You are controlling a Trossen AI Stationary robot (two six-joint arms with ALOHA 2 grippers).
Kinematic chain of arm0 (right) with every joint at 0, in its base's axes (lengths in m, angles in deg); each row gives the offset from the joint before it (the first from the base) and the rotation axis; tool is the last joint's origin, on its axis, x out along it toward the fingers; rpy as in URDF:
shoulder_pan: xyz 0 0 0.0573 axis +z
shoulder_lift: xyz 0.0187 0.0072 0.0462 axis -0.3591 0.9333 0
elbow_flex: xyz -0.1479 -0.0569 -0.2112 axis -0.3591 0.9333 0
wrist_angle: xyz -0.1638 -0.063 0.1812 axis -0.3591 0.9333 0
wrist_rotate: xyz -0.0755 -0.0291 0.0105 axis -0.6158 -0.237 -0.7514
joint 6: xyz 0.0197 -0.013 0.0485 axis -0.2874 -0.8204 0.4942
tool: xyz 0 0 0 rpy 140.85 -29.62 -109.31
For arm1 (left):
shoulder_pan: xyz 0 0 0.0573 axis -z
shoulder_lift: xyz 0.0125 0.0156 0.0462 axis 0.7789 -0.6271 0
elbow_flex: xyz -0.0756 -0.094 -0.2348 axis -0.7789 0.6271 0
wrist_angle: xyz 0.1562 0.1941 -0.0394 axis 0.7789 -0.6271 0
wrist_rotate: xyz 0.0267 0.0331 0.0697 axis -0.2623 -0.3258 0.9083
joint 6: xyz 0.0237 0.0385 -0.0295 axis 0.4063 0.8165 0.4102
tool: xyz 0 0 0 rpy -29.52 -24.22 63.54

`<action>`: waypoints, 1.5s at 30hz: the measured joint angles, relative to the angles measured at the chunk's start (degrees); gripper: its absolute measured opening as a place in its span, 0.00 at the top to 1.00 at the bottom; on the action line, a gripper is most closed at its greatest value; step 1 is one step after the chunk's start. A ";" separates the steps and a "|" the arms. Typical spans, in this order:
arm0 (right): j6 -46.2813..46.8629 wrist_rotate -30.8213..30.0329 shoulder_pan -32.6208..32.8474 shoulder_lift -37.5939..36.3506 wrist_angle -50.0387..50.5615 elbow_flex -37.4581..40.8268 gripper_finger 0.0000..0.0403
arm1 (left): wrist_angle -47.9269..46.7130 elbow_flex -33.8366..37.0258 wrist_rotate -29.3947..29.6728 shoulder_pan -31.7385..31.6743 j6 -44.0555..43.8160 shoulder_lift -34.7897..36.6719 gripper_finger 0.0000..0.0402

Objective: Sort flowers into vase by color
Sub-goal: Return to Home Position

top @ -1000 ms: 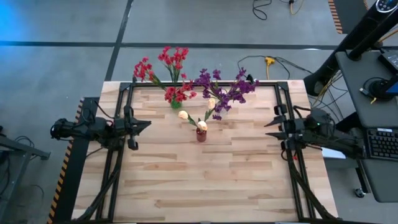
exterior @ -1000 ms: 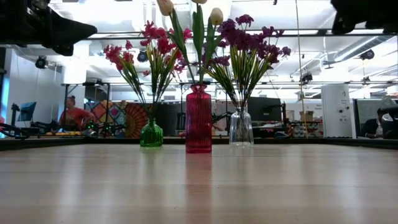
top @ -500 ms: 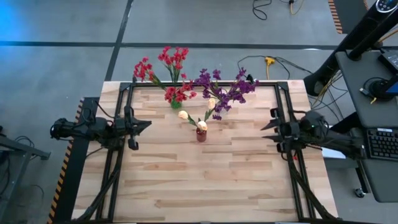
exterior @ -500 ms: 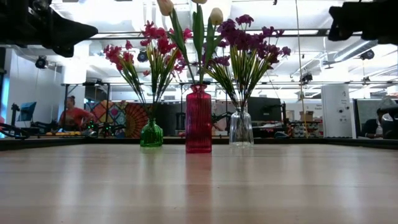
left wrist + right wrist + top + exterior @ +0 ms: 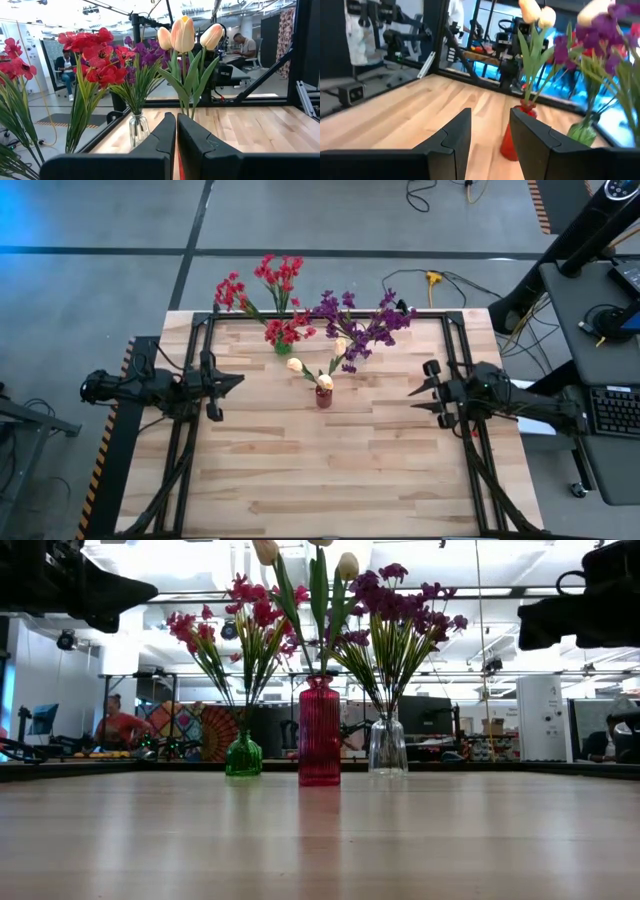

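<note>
Flower sprigs (image 5: 300, 315) stand sorted at the far side of the wooden desk (image 5: 330, 470), red in the small green glass vase (image 5: 243, 755), cream-yellow in the ribbed red vase (image 5: 319, 732) and purple in the clear glass vase (image 5: 387, 747), while the empty right tool (image 5: 418, 385), fingers apart, has edged inward and the left tool (image 5: 236, 381), fingers together, waits at the left edge, so only homing seems to remain.

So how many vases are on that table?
3. Seen from the low view: a green vase with red flowers on the left, a red vase with cream tulips in the middle and nearer, a clear vase with purple flowers on the right.
</note>
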 joint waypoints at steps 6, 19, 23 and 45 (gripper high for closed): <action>9.51 0.02 0.04 1.75 -0.95 0.03 0.68 | 0.03 0.00 -0.03 0.00 0.00 0.00 1.00; 6.16 -3.11 1.18 3.58 -2.34 0.72 0.68 | 0.02 0.00 -0.04 0.00 0.00 -0.20 1.00; 3.41 -3.91 2.24 2.01 -1.55 0.73 0.68 | 0.01 0.00 -0.04 0.01 0.00 -0.20 1.00; 2.12 -4.58 10.80 -0.45 -1.25 0.81 0.68 | 0.00 0.00 -0.07 0.01 0.00 -0.22 1.00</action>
